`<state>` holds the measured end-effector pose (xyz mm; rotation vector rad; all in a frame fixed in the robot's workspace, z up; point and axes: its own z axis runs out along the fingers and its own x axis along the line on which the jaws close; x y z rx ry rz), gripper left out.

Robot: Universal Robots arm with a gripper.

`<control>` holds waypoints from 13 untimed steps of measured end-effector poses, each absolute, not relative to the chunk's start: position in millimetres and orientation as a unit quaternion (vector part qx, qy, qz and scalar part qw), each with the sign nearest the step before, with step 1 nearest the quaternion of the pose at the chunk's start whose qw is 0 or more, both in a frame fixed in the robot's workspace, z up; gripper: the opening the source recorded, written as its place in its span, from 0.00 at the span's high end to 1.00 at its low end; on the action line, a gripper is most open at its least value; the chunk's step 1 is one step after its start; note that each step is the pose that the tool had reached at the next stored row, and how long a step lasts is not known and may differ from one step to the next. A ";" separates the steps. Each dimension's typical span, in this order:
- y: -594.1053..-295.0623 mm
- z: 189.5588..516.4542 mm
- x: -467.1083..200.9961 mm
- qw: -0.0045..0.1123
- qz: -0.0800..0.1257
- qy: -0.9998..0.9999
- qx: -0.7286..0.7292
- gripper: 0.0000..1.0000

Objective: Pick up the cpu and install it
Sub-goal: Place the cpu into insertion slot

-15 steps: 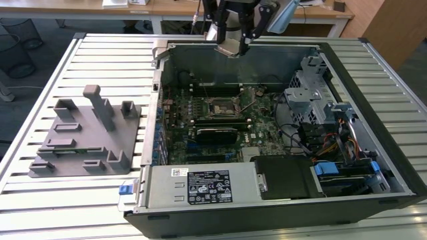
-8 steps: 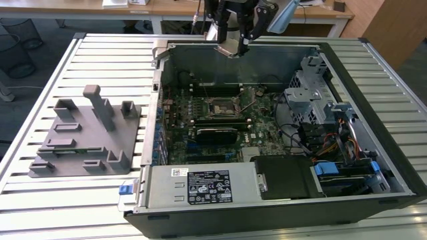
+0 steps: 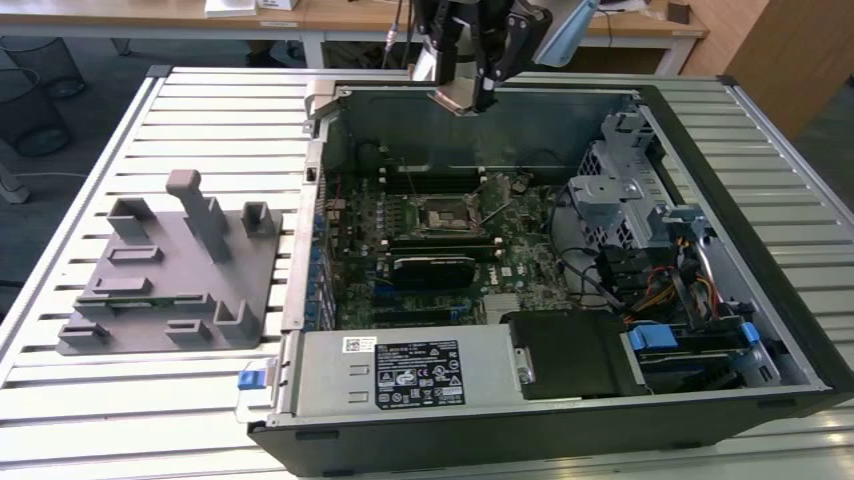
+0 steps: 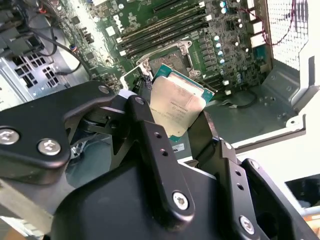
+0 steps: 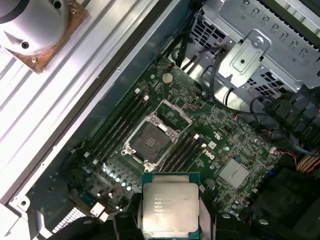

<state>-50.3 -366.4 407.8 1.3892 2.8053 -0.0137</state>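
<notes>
In the exterior view, the end effector [image 3: 483, 92] hangs at the top centre of the frame, over the far wall of the open computer case [image 3: 761, 330]. The case lies on the slatted bench [image 3: 134, 400] and takes up the middle and the exterior view's right. Inside it, the socket [image 3: 438, 212] sits on the green motherboard [image 3: 350, 225] near the middle of the frame, well apart from the end effector. A grey fixture [image 3: 174, 280] with upright posts stands on the bench at the exterior view's left, just beside the case.

In the second wrist view, the cpu [image 4: 177, 105] is gripped by two opposite edges between the black fingers [image 4: 150, 132]. It is tilted, with its silvery top facing the camera. The socket lies beyond it on the board, not touching it.

In the first wrist view, the cpu is held in the air above the motherboard, clear of the socket, whose dark square middle shows between rows of long memory slots [image 5: 117, 131].
</notes>
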 end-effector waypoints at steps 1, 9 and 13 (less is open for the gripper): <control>-366.3 407.7 -50.3 0.006 -0.004 0.893 0.449 0.46; -365.1 407.0 -50.3 0.005 -0.005 0.869 0.496 0.46; -364.3 406.7 -50.3 0.005 -0.005 0.856 0.517 0.46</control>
